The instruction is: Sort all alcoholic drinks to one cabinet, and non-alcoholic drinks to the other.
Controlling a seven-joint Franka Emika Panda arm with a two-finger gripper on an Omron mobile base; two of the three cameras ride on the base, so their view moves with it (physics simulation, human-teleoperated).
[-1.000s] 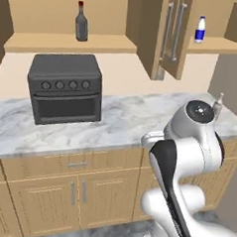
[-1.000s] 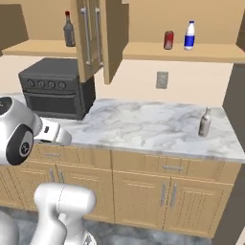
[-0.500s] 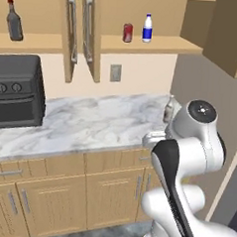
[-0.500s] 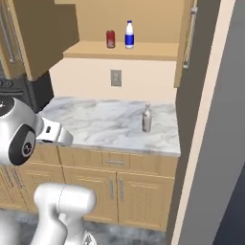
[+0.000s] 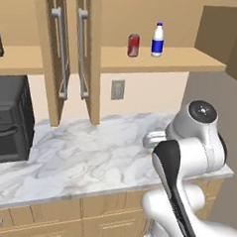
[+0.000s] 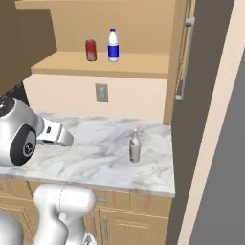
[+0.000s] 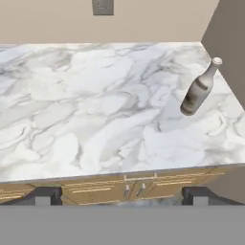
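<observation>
the base had rolled rightward, bringing the slim pale beige glass bottle [image 6: 135, 146] into view, upright on the white marble counter [image 6: 95, 148] near its right end. the gripper [image 7: 122, 195] hung wide open and empty, well short of it.

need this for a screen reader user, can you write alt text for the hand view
A slim pale beige bottle stands alone on a white marble counter, toward its right end beside a dark wall. The two dark fingers sit wide apart at the bottom edge, holding nothing, with light-wood drawer fronts below the counter and a wall outlet at the top.
</observation>
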